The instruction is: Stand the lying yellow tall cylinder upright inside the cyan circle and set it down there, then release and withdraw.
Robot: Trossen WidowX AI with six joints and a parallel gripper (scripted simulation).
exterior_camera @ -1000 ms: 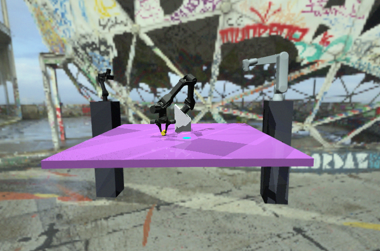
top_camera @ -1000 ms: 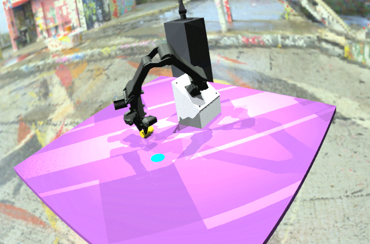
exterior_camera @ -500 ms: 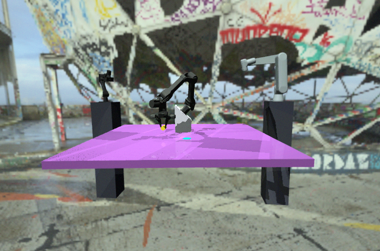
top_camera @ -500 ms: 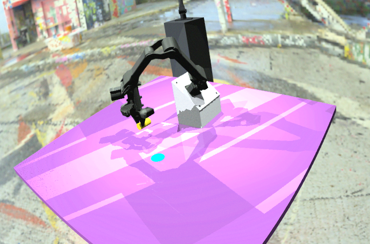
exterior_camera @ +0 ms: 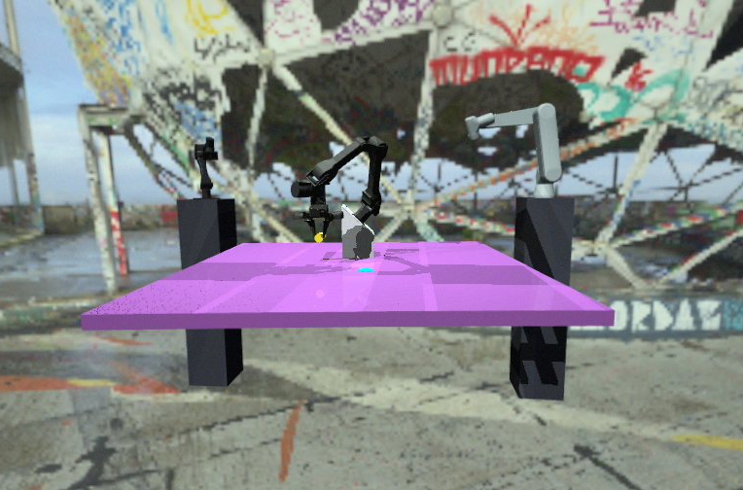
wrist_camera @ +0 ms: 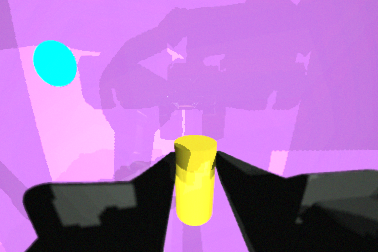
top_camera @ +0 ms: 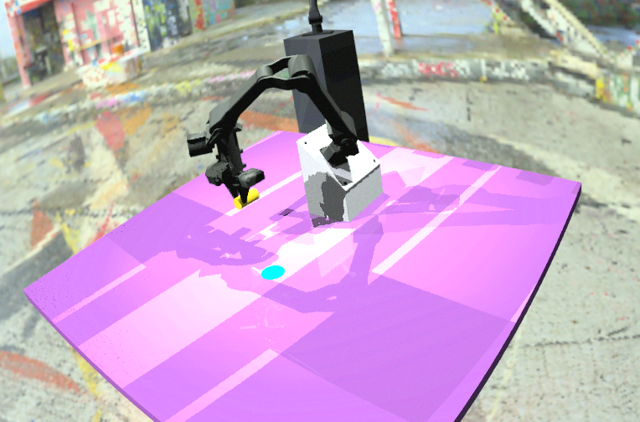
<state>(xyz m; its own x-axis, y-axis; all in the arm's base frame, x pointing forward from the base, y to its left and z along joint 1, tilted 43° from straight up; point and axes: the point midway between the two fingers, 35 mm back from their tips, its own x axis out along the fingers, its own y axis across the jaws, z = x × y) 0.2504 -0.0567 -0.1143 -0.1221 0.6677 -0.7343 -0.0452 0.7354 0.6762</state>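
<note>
Cylinder [top_camera: 252, 194] [exterior_camera: 318, 237] [wrist_camera: 194, 200], yellow, tall form: one, carried clear of the tabletop [top_camera: 181, 318] [exterior_camera: 349, 319] [wrist_camera: 258, 127], at the tips of the black parallel-jaw gripper [top_camera: 244, 195] [exterior_camera: 319, 232] [wrist_camera: 195, 156]. Gripper: one, clenched on the cylinder's sides, a finger to either flank, pointing down. Long axis of the cylinder: lying over, near level by the top and exterior views, crosswise to the downward fingers; one round end faces the exterior view. Destination: cyan circle [top_camera: 272, 272] [exterior_camera: 366, 270] [wrist_camera: 55, 63], flat on the tabletop, unoccupied, well apart from the cylinder; in the wrist view, up and to the left of it. Arm: one of three, the black one already holding the cylinder. Move called for, by judgement: a quarter turn of the wrist to bring the axis upright, with carriage across to the circle, then lowering. Hazard, by judgement: an incomplete turn would land the cylinder on its edge and topple it.
</note>
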